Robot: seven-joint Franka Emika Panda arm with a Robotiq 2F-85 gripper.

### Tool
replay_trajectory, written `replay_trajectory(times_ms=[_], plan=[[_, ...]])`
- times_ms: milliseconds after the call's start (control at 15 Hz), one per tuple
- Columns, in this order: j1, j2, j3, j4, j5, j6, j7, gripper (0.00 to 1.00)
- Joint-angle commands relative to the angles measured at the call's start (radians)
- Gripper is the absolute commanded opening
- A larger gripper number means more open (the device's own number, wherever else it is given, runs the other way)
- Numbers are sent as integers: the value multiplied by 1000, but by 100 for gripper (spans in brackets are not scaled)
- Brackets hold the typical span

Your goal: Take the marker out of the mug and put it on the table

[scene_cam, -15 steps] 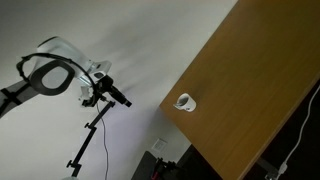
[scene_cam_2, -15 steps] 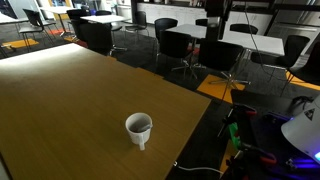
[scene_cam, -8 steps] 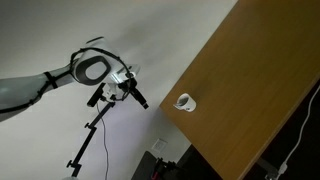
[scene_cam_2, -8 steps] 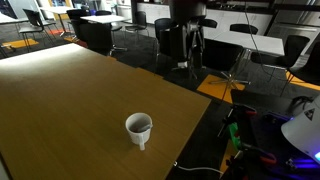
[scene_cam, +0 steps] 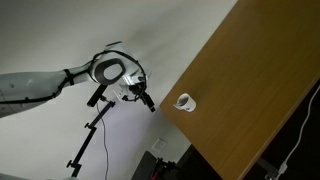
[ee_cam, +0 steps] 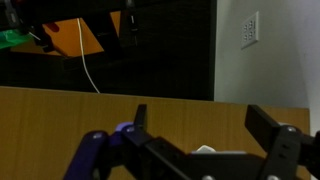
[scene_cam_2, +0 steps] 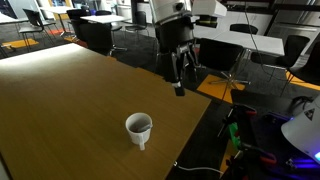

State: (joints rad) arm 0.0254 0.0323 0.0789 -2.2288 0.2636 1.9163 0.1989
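- The large flat brown wooden counter [scene_cam_2: 70,105] fills most of an exterior view and appears as a slanted slab [scene_cam: 255,85] against a plain white wall [scene_cam: 60,30] in the other.
- The small white round mug [scene_cam_2: 139,128] stands upright on the counter close to one edge. Its inside is dark. It is also visible as a tiny white cup [scene_cam: 185,102] near the counter's edge.
- The red-orange marker cannot be made out. A greyish stick-like thing leans inside the mug, and nothing stick-shaped lies on the bare wood.
- The black two-fingered tool [scene_cam_2: 178,88] hangs on the white and grey arm [scene_cam: 45,85], fingers pointing down, above the counter's far edge. It is apart from the mug and touches nothing.
- Seen against the wall, the tool [scene_cam: 149,103] is just off the counter's edge, near the mug but clear of it.
- In the wrist view the tool [ee_cam: 196,112] has its dark fingers [ee_cam: 140,118] spread wide with nothing between them, over a strip of the wooden counter [ee_cam: 50,115].
- Black office chairs [scene_cam_2: 296,50] stand on the floor beyond the counter.
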Motion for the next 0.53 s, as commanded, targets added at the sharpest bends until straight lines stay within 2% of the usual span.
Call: replay_trajectory(times_ms=[0, 133, 467], plan=[[10, -1, -11, 2, 0, -2, 0, 100], [10, -1, -11, 2, 0, -2, 0, 100], [-5, 146, -25, 130, 101, -11, -39, 100]])
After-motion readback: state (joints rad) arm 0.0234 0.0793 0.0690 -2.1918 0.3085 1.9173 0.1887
